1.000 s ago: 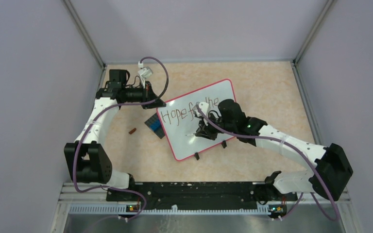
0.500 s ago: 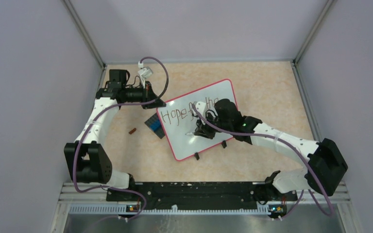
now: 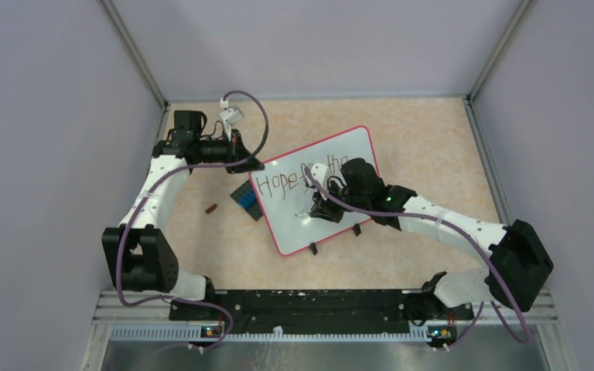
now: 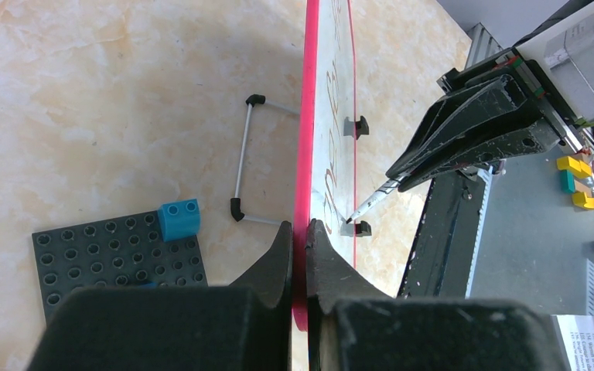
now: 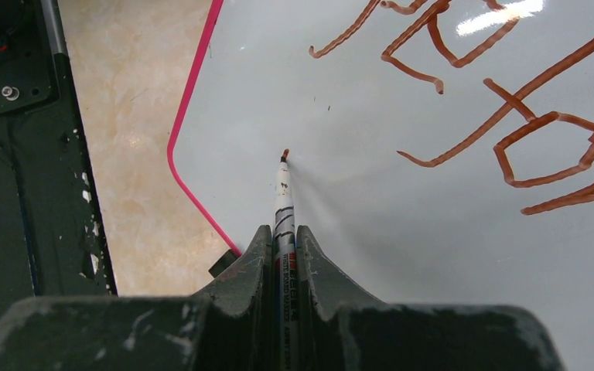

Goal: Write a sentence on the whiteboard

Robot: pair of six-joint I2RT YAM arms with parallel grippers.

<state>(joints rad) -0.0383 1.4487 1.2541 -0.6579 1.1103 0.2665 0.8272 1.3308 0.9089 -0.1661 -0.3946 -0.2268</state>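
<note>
Left claw [image 4: 300, 232] astride edge of whiteboard [image 4: 331, 100]

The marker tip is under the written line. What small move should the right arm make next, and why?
Probably begin the first stroke of a second line: the marker in the right gripper has its tip at bare whiteboard below the written words, and the left gripper clamps the frame.

Whiteboard [image 3: 294, 228] with left gripper [image 3: 254, 165] at its upper-left corner and right gripper [image 3: 314, 210], holding a marker [image 3: 303, 212], below the writing [image 3: 278, 185].
</note>
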